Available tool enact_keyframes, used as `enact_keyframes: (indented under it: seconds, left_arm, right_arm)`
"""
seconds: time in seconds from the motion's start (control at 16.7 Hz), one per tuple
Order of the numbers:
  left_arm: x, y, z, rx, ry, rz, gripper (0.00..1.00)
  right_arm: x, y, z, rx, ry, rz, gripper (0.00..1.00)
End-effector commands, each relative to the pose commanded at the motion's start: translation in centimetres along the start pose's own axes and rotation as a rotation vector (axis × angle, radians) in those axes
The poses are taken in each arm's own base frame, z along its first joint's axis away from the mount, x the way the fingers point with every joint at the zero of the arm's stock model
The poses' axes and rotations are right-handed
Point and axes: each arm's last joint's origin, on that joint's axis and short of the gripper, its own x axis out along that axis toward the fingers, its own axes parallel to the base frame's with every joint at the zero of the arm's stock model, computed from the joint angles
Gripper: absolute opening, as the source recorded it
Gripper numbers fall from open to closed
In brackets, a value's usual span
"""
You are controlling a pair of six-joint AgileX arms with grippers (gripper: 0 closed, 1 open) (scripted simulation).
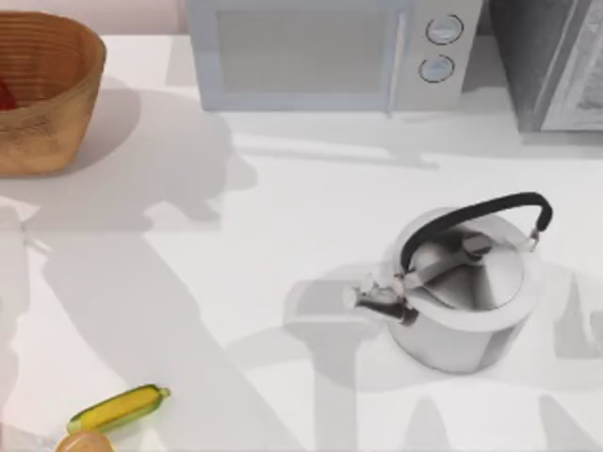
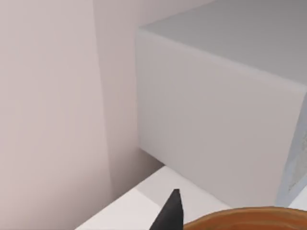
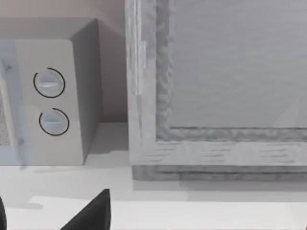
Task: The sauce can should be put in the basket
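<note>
The left pincer [image 2: 169, 213] hangs close over the basket [image 1: 57, 113]. In its wrist view a dark tip of it stands just beside the woven rim, with the plain side of the microwave [image 1: 325, 52] rising beyond. Whether this pincer is released or clenched, I cannot tell. Nothing red shows at the tip.

In the top view a sliver of red, which I take for the sauce can [image 1: 4, 94], sits inside the basket against its ribbed inner wall at the table's far left. If so, the can is down inside the basket, near the left pincer and below the rim that the pincer sits beside. It lies well apart from the right pincer. The task looks as good as done, with only the arm's retreat left.

The basket is wide and open-topped, so a small can lowered from above goes in easily. That would explain why the left pincer sits over the rim.

The right pincer [image 3: 91, 213] is parked at the table's right side. It faces the microwave's two dials and a large grey appliance [image 3: 216, 86] beside it, and its state I cannot tell either.

The steel kettle [image 1: 462, 292] stands well away from the left pincer, on the right pincer's side of the table. The corn cob [image 1: 118, 408] lies near the front left edge, not touching the basket.
</note>
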Motion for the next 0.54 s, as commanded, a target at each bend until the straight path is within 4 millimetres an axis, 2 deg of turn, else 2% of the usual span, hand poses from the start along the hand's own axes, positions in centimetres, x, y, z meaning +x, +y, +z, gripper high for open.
enact_keyframes:
  seconds: [0.18, 0.54]
  left_arm:
    - [0.0, 0.0, 0.0, 0.0, 0.0, 0.0, 0.98]
    - [0.0, 0.0, 0.0, 0.0, 0.0, 0.0, 1.0]
  right_arm:
    - [0.0, 0.0, 0.0, 0.0, 0.0, 0.0, 1.0]
    - [0.0, 0.0, 0.0, 0.0, 0.0, 0.0, 1.0]
